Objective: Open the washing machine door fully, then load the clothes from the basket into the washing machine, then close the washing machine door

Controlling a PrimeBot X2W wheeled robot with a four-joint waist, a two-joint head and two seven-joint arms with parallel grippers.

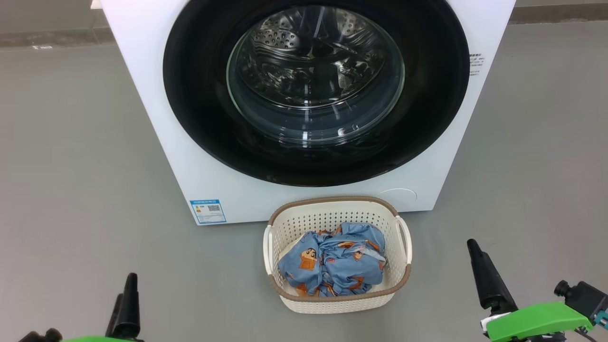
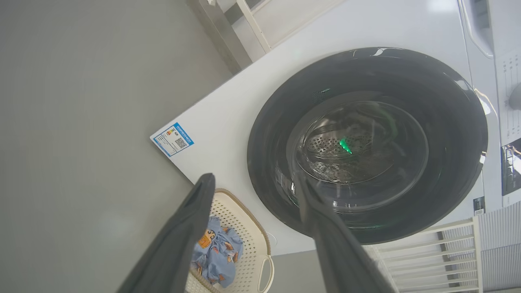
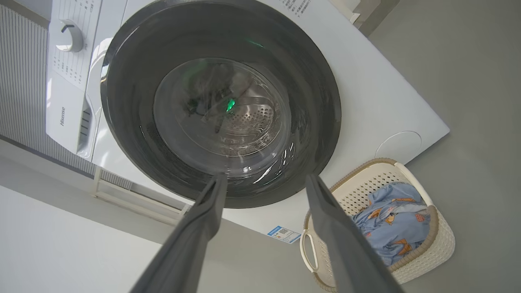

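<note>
Washing machine door sits closed, its glossy black ring flat against the white front of the washing machine, steel drum showing through the glass bowl. A blue label sticker marks the lower left corner of that front. Just before the machine on the grey floor stands the basket; it may touch the front panel, the angle hides that. The clothes lie bunched inside it, blue printed side up. Left hand hangs low with fingers spread, holding nothing; right hand likewise spread and empty, both apart from basket and door
</note>
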